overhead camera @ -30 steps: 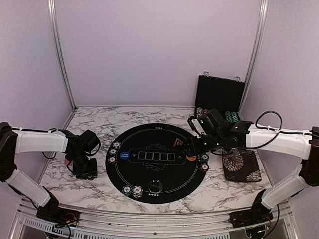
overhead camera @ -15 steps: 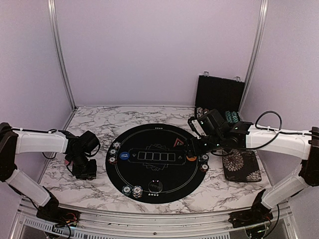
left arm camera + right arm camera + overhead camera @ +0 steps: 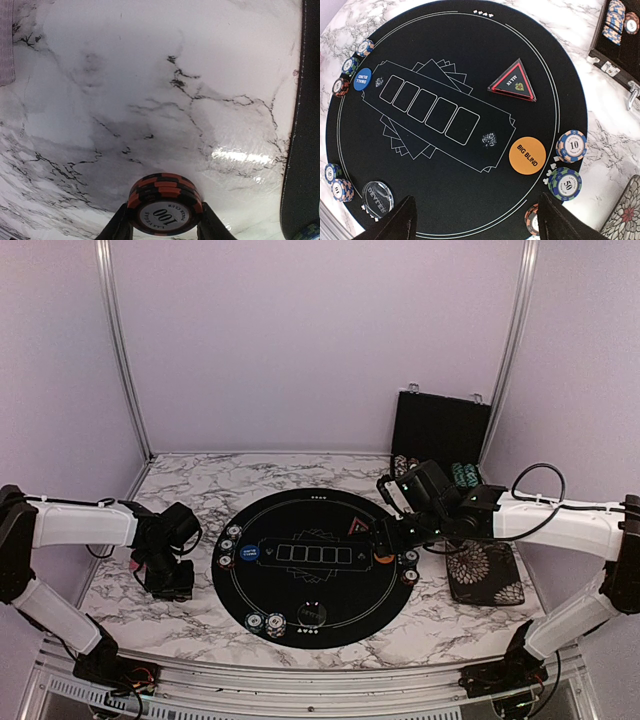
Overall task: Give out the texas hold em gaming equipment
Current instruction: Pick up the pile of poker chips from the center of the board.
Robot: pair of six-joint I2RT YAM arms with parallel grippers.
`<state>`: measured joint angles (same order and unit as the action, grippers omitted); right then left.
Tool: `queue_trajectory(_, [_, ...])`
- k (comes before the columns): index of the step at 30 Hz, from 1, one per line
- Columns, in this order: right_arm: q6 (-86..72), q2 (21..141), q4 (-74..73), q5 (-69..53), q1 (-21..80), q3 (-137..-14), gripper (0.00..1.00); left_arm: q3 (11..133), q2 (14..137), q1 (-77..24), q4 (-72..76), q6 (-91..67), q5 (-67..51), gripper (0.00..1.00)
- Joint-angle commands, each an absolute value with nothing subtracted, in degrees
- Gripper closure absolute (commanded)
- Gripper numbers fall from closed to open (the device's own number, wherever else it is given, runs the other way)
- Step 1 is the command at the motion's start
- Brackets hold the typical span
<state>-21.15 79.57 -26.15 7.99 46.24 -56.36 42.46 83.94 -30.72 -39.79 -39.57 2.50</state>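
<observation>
Where the left gripper (image 3: 164, 220) is: off the mat, low over the marble table (image 3: 150, 75), clamped on a black-and-red chip stack (image 3: 165, 202) marked 100, probably in transit to a seat.
Right gripper (image 3: 477, 220): fingers spread wide with nothing between them, hovering above the mat's right side.
Mat (image 3: 470, 50): round and black, so seats lie along its rim.
Right seat: blue chips (image 3: 571, 145), green chips (image 3: 564, 183) and a partly hidden red stack (image 3: 532, 220), with the orange button (image 3: 527, 155) just beside them to mark the big blind.
Left seat: three stacks (image 3: 350, 65), with the blue button (image 3: 362, 78) alongside.
Near seat: two stacks (image 3: 342, 190) beside the dealer button (image 3: 377, 197). It is one stack short, so the held chips likely belong here.
Cards: none visible.
</observation>
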Motion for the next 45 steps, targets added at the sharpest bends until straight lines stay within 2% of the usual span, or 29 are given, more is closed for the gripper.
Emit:
queue_trajectory(1, [-20.92, 78.48, -24.92, 7.91, 45.79, -56.62, 0.20, 43.77, 83.73, -31.55, -42.72, -38.52, 3.10, 0.60])
queue_trajectory(22, [-20.69, 79.87, -25.05, 8.53, 45.14, -56.98, 0.19, 50.57, 83.93, -39.96, -47.11, -40.05, 3.90, 0.60])
queue_trajectory(33, [-21.30, 79.59, -24.80, 8.90, 44.51, -55.85, 0.19, 60.20, 87.55, -48.59, -50.87, -41.21, 3.97, 0.60])
queue_trajectory(45, [-21.36, 78.00, -23.96, 9.22, 42.60, -53.26, 0.19, 73.32, 97.08, -57.98, -55.18, -40.26, 4.68, 0.60])
